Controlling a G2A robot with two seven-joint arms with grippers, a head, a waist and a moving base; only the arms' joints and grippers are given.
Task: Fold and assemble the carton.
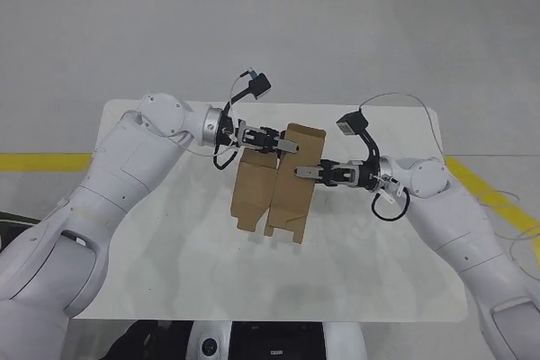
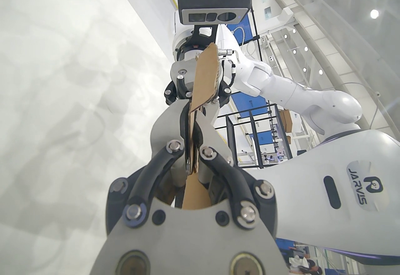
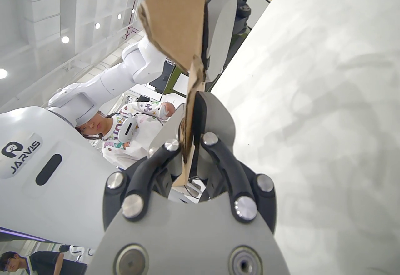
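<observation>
Flattened brown cardboard carton (image 1: 274, 193) held aloft over the white surface (image 1: 369, 261), left gripper (image 1: 286, 142) fingers clenched on its far end, right gripper (image 1: 299, 170) fingers clenched on its side edge, arms meeting mid-surface.

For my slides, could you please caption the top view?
The left gripper and right gripper pinch a brown cardboard carton over the white table.
</observation>
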